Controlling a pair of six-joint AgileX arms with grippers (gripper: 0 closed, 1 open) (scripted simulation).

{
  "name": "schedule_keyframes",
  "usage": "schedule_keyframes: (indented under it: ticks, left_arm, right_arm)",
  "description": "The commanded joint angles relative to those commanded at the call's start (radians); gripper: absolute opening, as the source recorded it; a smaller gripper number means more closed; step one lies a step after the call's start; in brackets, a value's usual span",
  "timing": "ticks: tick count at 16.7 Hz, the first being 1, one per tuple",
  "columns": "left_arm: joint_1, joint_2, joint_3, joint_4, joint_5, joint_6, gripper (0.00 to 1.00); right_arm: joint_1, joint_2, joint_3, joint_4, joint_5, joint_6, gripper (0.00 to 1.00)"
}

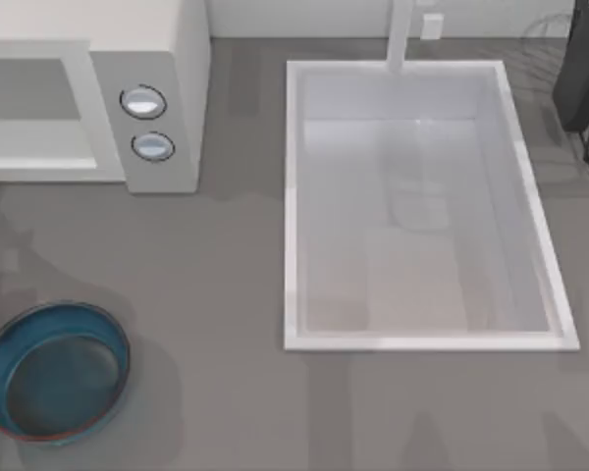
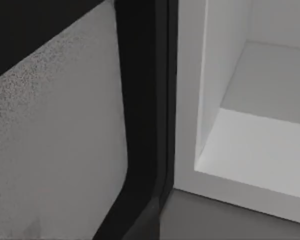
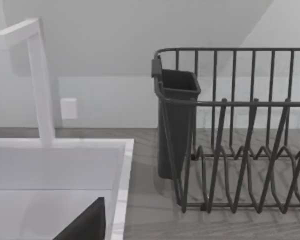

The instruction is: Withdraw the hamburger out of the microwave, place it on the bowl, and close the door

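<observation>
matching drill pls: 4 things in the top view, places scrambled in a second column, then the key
Things:
1. bowl
2. microwave
3. sink
4. dish rack

Places (top view):
A. far right corner of the table
B. far left corner
C. centre to right, sunk into the counter
D. near left corner

Pairs: 1-D, 2-B, 3-C, 4-A
</observation>
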Motion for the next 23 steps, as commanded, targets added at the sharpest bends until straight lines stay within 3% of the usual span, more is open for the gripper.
schedule_keyframes:
  ticks: [4,13,18,23]
  left_arm:
    - [0.001,-0.126,0.006,-0.136,-0.002,0.0,0.0]
    - [-0.023,-0.124,0.049,-0.205,-0.015,-0.056,0.0]
    - [-0.134,-0.057,0.245,-0.503,-0.084,-0.359,0.0]
    - [-0.311,0.057,0.512,-0.998,-0.202,-0.896,0.0]
  right_arm:
    - [0.0,0.0,0.0,0.0,0.0,0.0,1.0]
    - [0.0,0.0,0.0,0.0,0.0,0.0,1.0]
    - [0.0,0.0,0.0,0.0,0.0,0.0,1.0]
    - [0.0,0.0,0.0,0.0,0.0,0.0,1.0]
